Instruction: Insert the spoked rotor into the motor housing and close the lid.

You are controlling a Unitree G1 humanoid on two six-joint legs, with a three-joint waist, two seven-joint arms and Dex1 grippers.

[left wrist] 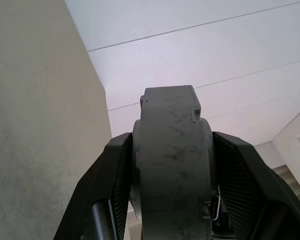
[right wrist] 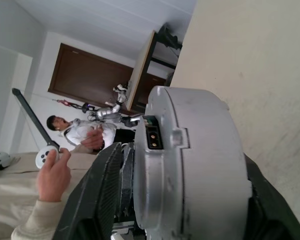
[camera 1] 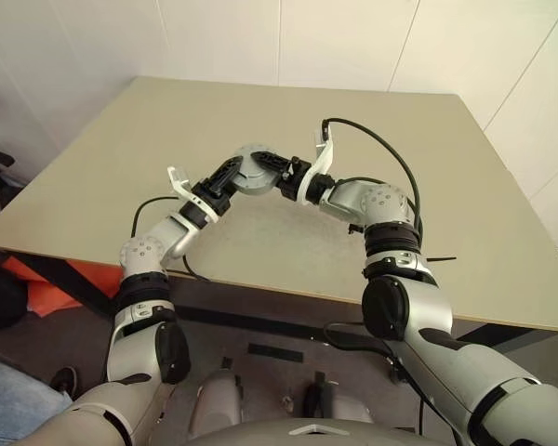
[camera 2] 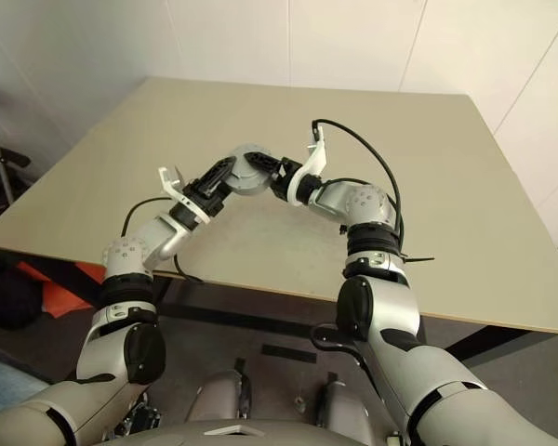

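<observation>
As the right end effector opens, the left (camera 1: 225, 178) one clamps the motor housing (camera 1: 254, 170) above the bench (camera 1: 465, 186), its round face tilted upward.

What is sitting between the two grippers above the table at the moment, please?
The motor housing, a round silvery unit, sits between the left gripper and the right gripper, above the table. The left eye view shows it.

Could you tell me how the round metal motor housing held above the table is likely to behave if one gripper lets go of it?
The motor housing looks like rigid metal, so it probably won't flex. Its smooth curved wall seems slippery and apt to roll if it dropped onto the table. The left gripper clamps its sides, likely holding it alone as the right gripper releases.
</observation>
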